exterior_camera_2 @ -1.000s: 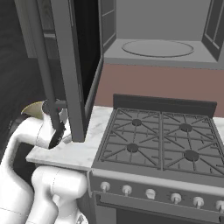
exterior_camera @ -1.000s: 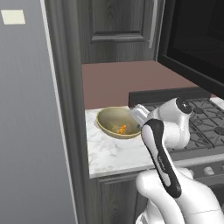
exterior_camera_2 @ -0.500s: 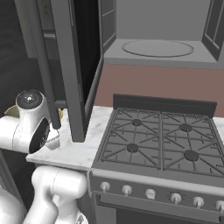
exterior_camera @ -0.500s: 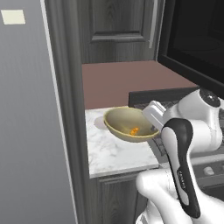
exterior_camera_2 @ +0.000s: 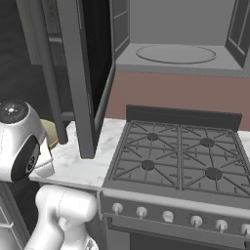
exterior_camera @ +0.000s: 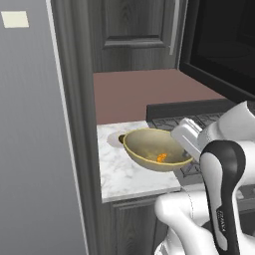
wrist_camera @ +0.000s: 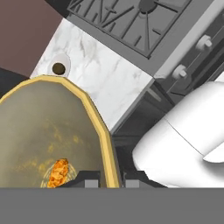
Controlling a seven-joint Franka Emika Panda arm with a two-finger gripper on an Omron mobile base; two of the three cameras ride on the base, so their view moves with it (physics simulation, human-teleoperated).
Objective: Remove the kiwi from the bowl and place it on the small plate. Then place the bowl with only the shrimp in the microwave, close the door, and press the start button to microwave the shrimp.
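My gripper is shut on the right rim of the tan-gold bowl, with one finger inside the rim and one outside. The bowl hangs tilted just above the marble counter, and the gripper is at its right edge. The orange shrimp lies in the bowl's bottom. Behind the bowl, the small plate rests on the counter with the dark kiwi on it. The microwave stands open above, its door swung out to the left.
A gas stove with black grates and a row of knobs sits right of the counter. A tall grey panel bounds the counter on the left. The open door overhangs the counter. The glass turntable lies in the microwave.
The arm has swung up and to the right, carrying the bowl off its spot near the plate toward the stove. The gripper has stayed shut on the rim.
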